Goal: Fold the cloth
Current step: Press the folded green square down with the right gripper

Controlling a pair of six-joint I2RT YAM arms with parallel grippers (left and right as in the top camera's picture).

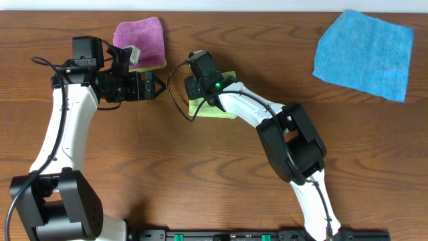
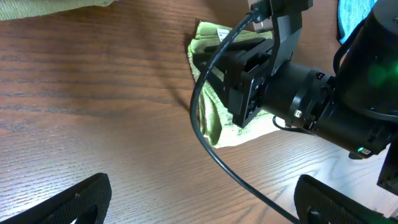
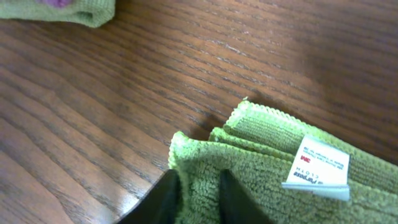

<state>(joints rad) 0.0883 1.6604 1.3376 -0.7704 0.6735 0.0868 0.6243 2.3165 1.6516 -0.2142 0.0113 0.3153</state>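
1. Cloth position: the lime cloth (image 1: pixel 215 112) lies folded on the wooden table (image 1: pixel 167 174), a little left of centre. In the overhead view the right wrist housing covers most of it.
2. Cloth condition: the right wrist view shows several stacked layers with stitched edges meeting at one corner. A white tag (image 3: pixel 318 169) lies on the top layer, near that corner.
3. Right gripper (image 3: pixel 198 190): the fingers stand close together and pinch a ridge of the top layer at the cloth's left edge. Terry pile fills the narrow gap between them.
4. Left gripper (image 1: pixel 159 85): it sits just left of the lime cloth and points toward it, apart from the fabric. Its fingers (image 2: pixel 78 199) are spread wide over bare wood.
5. Arm layout: the right arm reaches from the near table edge diagonally toward the far left and ends over the lime cloth. The left arm runs up the left side and bends right at the wrist.
6. Other items: a purple cloth (image 1: pixel 139 40) lies folded near the far edge, behind the left gripper. It rests on a second lime-green cloth (image 1: pixel 157 65), of which only an edge shows. A blue cloth (image 1: pixel 364 53) lies spread flat at the far right, well apart from the lime cloth.
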